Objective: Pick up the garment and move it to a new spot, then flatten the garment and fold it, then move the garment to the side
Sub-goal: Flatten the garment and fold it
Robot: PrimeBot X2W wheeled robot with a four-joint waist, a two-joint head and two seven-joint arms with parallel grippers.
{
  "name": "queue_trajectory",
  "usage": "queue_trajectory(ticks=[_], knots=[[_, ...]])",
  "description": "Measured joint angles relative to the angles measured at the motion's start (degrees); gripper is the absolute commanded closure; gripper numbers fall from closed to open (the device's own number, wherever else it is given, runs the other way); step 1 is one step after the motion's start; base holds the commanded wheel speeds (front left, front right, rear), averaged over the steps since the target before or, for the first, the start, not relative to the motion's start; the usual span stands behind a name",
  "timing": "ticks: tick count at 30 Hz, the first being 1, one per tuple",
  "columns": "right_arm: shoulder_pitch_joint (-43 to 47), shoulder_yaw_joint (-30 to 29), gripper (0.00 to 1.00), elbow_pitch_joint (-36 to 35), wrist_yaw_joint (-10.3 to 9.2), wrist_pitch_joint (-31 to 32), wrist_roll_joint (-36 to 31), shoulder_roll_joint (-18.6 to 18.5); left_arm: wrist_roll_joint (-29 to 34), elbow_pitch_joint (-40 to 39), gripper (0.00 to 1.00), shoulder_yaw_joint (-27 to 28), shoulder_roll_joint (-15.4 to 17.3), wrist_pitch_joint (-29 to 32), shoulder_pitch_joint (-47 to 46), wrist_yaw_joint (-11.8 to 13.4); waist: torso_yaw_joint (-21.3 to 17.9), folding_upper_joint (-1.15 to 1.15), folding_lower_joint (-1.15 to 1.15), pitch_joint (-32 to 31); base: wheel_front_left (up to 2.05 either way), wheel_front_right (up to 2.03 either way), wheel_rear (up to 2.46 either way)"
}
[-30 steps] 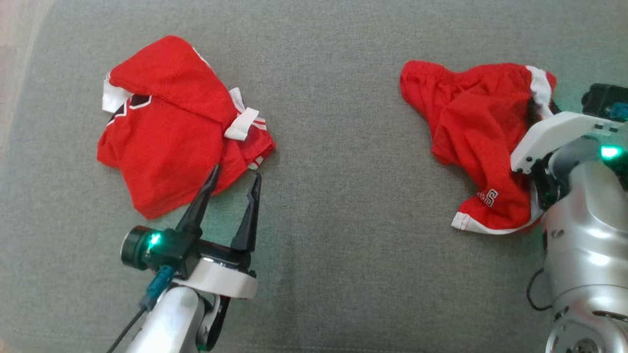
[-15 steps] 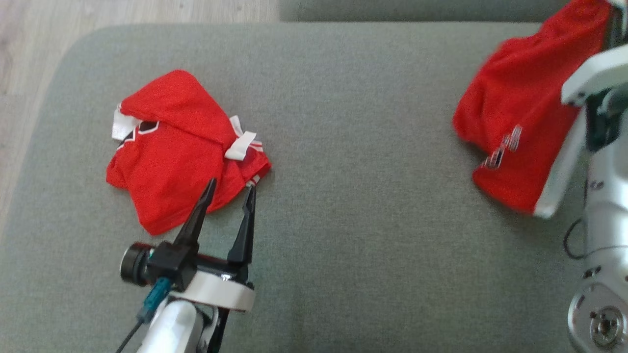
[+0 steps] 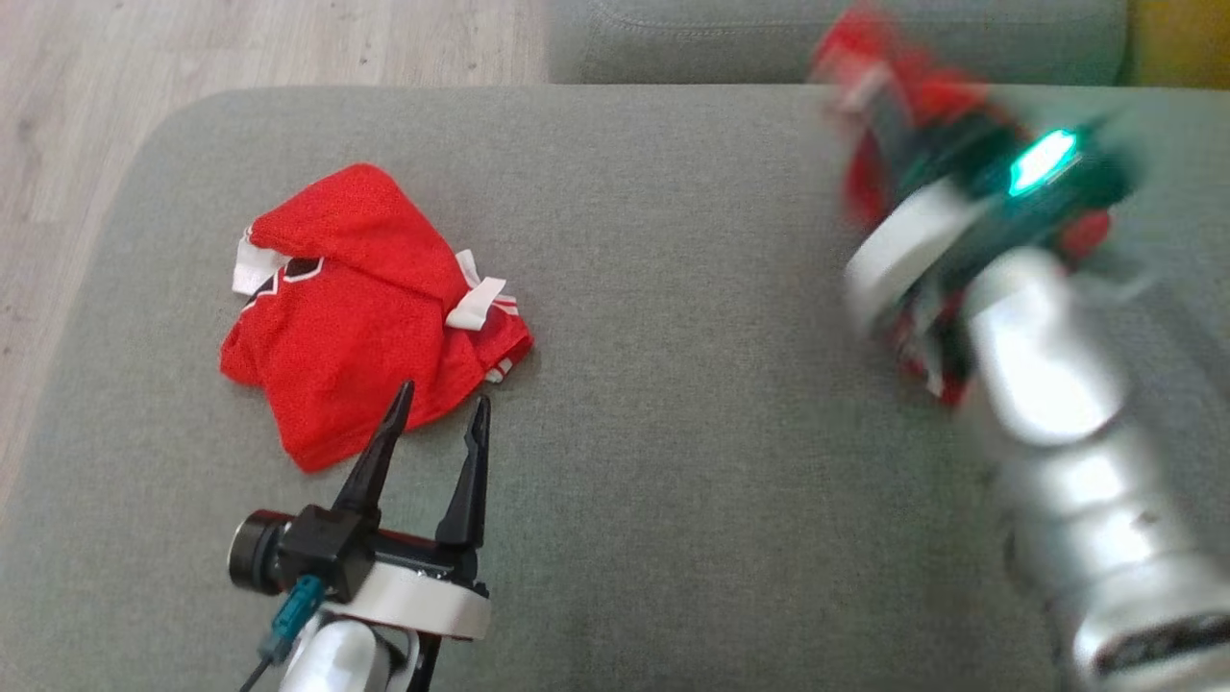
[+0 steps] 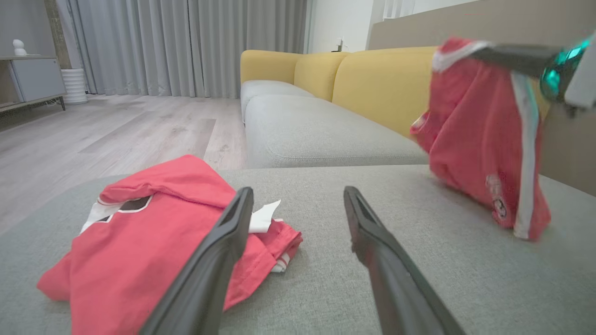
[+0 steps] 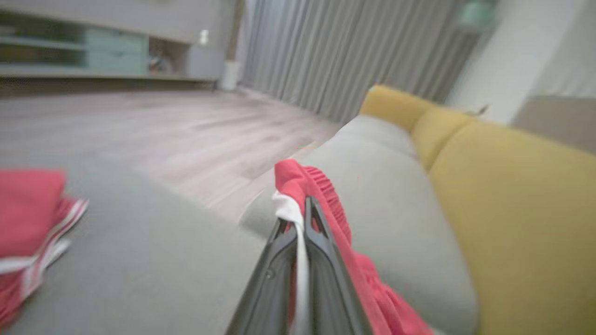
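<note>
The crumpled red mesh garment with white trim (image 4: 470,135) hangs in the air, pinched at a white-edged fold between the tightly closed fingers of the right gripper (image 5: 305,204). From those fingertips the cloth drapes down and off to their right, a small printed mark showing near its lower end. Whether that end touches the surface below cannot be told, and the head view blurs both cloth and arm. Under this gripper lies the broad grey woven fabric cushion (image 3: 673,432). Well off to its left, the left gripper (image 3: 443,392) sits low over the same cushion, its two dark fingers spread wide and holding nothing. Just ahead of and to the left of the left gripper lies a second rumpled red jersey with white bands and a black patch (image 3: 356,308), its near edge at the left fingertip. Beyond both grippers stand a yellow sofa back (image 4: 382,79), grey curtains (image 4: 186,42) and pale wooden floor (image 3: 288,38)
</note>
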Motion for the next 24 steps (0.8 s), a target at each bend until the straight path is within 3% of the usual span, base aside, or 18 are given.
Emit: queue_trajectory(ticks=[4,8,9,10,17,24], knots=[[6.82,13.19,1.00,5.21,0.00,0.21,5.08,1.34,0.14,0.54,0.00,-0.12,-0.40,0.00,0.12,-0.54,0.65,0.00,0.01,0.72,0.00,0.00,0.00],[9.11,21.51,1.00,8.98,0.00,-1.23,9.78,1.35,0.89,1.22,0.00,-0.25,-1.07,0.00,0.10,-1.05,1.74,0.00,0.01,0.86,0.00,0.00,0.00],[9.07,22.75,0.66,9.09,0.00,-1.92,10.73,1.36,0.90,1.44,0.00,-0.25,-1.16,0.00,0.09,-1.05,1.94,0.00,0.01,0.86,0.00,0.00,0.00],[8.99,23.80,0.00,9.04,0.00,-2.71,11.60,1.36,0.90,1.60,0.00,-0.24,-1.16,0.00,0.09,-1.08,2.11,0.00,0.01,0.84,0.00,0.00,0.00],[8.62,25.96,0.00,8.33,0.00,-4.79,16.91,1.44,0.91,1.86,0.00,0.22,-1.26,0.00,0.11,-1.46,1.66,0.00,0.00,0.68,0.00,0.00,0.00],[9.25,18.94,0.00,5.73,0.00,-6.30,17.29,1.43,0.97,1.51,0.00,1.69,-1.51,0.00,0.35,-1.45,-1.20,0.00,0.01,-0.39,0.00,0.00,0.00]])
